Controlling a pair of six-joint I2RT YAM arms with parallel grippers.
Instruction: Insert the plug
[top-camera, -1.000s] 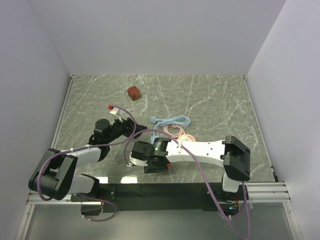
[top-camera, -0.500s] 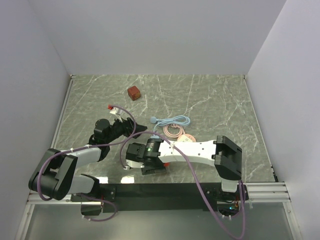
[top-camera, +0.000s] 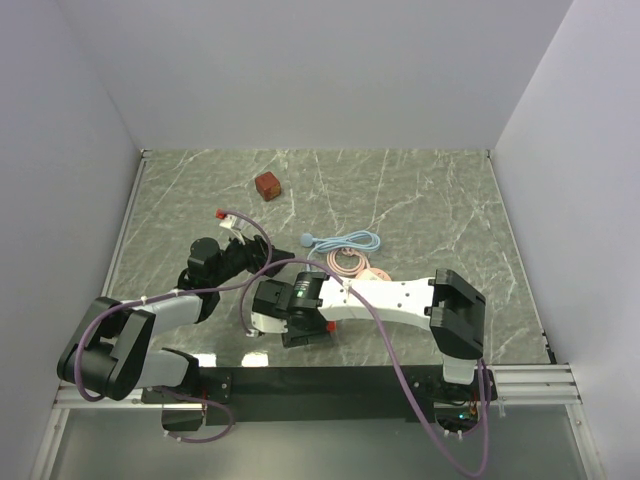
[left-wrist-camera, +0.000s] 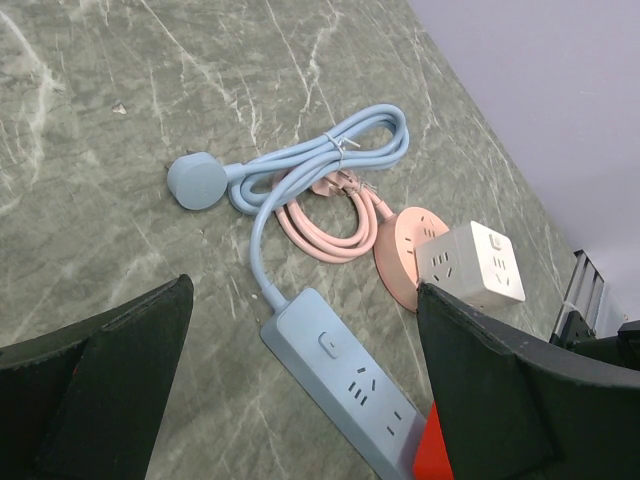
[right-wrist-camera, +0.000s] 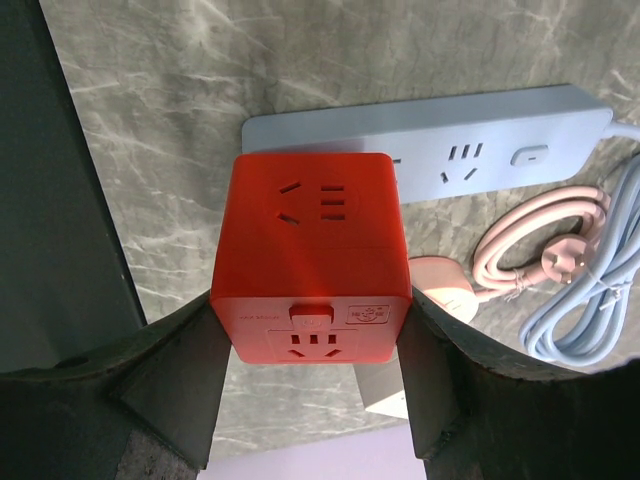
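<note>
The bright red plug (right-wrist-camera: 312, 255) is clamped between the fingers of my right gripper (right-wrist-camera: 312, 300), socket faces toward the camera. It hangs just above the near end of the light blue power strip (right-wrist-camera: 450, 135). In the top view only a red sliver (top-camera: 330, 327) shows under the right arm. My left gripper (left-wrist-camera: 305, 295) is open and empty, its black fingers (left-wrist-camera: 100, 390) nearly level above the table, left of the strip (left-wrist-camera: 345, 385), not touching it. The plug's red corner (left-wrist-camera: 440, 450) shows at the strip's end.
A white cube (left-wrist-camera: 470, 265) sits on a pink round socket (left-wrist-camera: 398, 250) with a coiled pink cord (left-wrist-camera: 325, 215). The strip's blue cable and plug head (left-wrist-camera: 195, 183) lie beyond. A brownish-red cube (top-camera: 267, 185) stands far back. A small red-and-white piece (top-camera: 228, 218) is mounted on my left wrist.
My right arm has shifted a little to the left with the red plug in its grip. The left arm has not moved.
</note>
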